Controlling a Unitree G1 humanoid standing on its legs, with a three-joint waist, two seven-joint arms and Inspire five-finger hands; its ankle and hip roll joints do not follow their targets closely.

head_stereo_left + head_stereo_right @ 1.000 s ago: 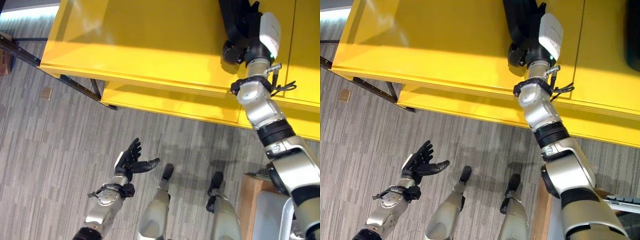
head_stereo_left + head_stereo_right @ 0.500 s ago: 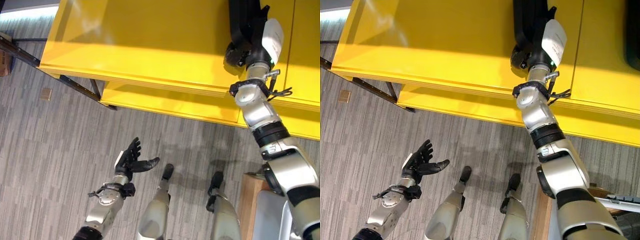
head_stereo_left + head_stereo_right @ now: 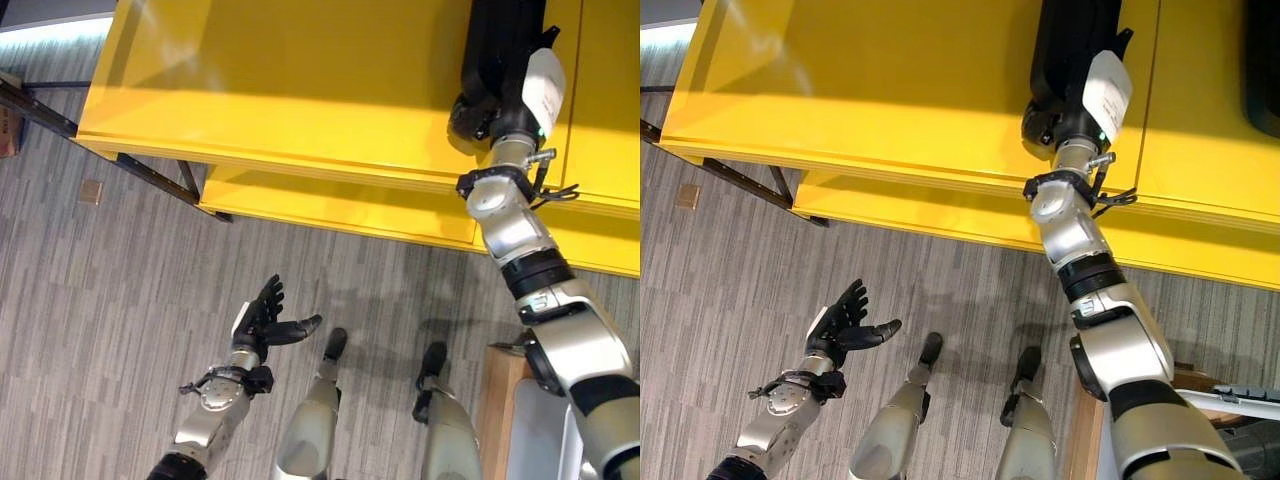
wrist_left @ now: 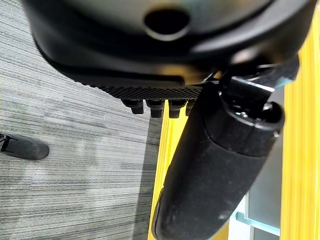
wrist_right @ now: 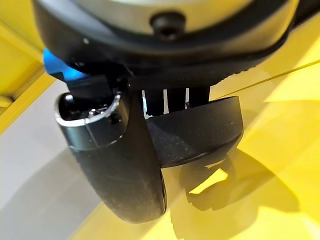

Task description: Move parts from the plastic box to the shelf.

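Note:
A long black plastic part [image 3: 503, 38] lies lengthwise on the yellow shelf top [image 3: 300, 80], far right of middle. My right hand [image 3: 500, 100] reaches over the shelf's front edge and is shut on the part's near end. In the right wrist view the thumb [image 5: 120, 160] and fingers pinch the part's curved black rim [image 5: 200, 132] just above the yellow surface. My left hand [image 3: 262, 320] hangs low over the grey floor, open and palm up, holding nothing; its thumb [image 4: 215, 165] stands straight in the left wrist view.
A lower yellow ledge [image 3: 330, 200] juts out under the shelf top. Dark metal frame bars [image 3: 60, 120] run under its left end. Another dark thing [image 3: 1265, 50] lies on the shelf at the far right. A wooden box edge [image 3: 498, 390] stands lower right. A small brown block [image 3: 91, 190] lies on the floor.
My right hand has shifted slightly over the shelf with the black part. The left hand has stayed where it was.

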